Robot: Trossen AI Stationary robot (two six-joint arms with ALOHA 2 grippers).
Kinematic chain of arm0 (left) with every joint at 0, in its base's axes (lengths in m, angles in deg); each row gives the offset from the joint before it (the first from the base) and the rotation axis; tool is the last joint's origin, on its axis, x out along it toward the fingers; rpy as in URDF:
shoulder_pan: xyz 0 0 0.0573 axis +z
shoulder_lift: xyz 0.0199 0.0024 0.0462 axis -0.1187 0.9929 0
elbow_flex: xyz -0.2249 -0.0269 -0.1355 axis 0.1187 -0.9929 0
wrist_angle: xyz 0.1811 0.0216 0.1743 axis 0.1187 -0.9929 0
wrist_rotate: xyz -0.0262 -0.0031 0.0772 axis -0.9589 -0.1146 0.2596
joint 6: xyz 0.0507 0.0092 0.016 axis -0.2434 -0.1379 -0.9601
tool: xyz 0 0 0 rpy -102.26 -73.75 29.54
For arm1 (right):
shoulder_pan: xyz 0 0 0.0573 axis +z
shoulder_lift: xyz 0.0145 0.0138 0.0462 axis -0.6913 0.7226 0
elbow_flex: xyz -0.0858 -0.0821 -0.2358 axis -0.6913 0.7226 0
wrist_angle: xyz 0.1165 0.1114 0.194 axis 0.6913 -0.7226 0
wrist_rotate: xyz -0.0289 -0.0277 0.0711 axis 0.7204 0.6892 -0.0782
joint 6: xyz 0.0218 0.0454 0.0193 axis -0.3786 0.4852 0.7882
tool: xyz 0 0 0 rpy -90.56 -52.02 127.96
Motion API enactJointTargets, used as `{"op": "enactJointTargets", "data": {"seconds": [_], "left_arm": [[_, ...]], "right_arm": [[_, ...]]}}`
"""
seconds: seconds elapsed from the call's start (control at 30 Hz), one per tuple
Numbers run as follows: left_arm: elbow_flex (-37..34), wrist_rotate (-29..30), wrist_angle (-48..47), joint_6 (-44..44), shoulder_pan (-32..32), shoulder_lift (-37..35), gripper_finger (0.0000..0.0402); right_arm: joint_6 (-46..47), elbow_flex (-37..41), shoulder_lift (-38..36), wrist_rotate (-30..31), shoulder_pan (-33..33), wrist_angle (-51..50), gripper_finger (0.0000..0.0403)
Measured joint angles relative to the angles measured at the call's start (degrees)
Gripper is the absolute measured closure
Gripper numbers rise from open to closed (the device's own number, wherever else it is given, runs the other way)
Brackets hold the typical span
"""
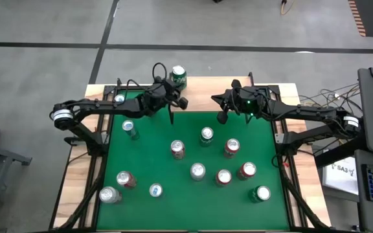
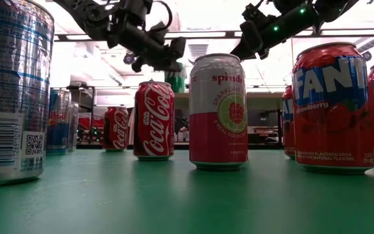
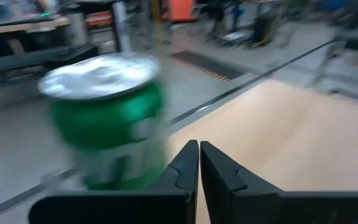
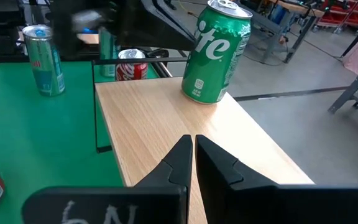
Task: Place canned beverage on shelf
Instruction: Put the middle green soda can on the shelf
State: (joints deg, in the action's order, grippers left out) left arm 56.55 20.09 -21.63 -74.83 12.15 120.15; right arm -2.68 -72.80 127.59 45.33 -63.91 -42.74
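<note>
My left gripper (image 3: 198, 163) hangs over the far edge of the table, just in front of the green aluminium can (image 1: 178, 77); its two dark, wedge-shaped fingers are pressed together and hold nothing. My right gripper (image 4: 193, 155) is also closed and empty, tips meeting over the light wooden shelf board (image 4: 166, 118), right of the can.

The green can stands upright on the shelf's far left corner. Smooth cylinder, silver lid with a pull tab; white lettering ending in "ite" shows on its side (image 4: 217, 53), with a small pale label panel below. The shelf top is pale, straight-grained wood, rectangular, with thin black metal legs (image 4: 96, 106) at its near left corner.

The green felt tabletop (image 1: 186, 207) is matte and flat. Cans stand scattered on it:
- red can with white script "Coca-Cola" (image 2: 154, 120)
- pink-and-white can reading "spindr", raspberry picture on a green disc (image 2: 218, 110)
- red-and-blue can reading "FANT", "strawberry", "STRAWBERRY FLAVORED SODA" (image 2: 333, 107)
- silver-and-blue can with barcode and QR square, far left in the low view (image 2: 12, 91)
- slim teal can with red marks, near the shelf (image 4: 42, 60); lettering unreadable.
</note>
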Motion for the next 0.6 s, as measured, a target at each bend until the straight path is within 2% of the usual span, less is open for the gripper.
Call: {"op": "enactJointTargets", "data": {"seconds": [0.23,0.5,0.6], "left_arm": [[0.0,0.2,8.9,-0.4,-1.3,4.0,0.0402],[1.5,5.9,10.6,-0.9,-0.7,6.8,0.0402],[2.7,6.2,10.1,-2.8,-0.6,7.5,0.0402]], "right_arm": [[-0.1,0.0,0.0,0.0,-0.1,0.0,0.0390],[0.0,0.2,0.0,0.0,-0.6,0.0,0.0390],[0.0,0.3,0.1,0.0,-0.9,0.0,0.0390]]}}
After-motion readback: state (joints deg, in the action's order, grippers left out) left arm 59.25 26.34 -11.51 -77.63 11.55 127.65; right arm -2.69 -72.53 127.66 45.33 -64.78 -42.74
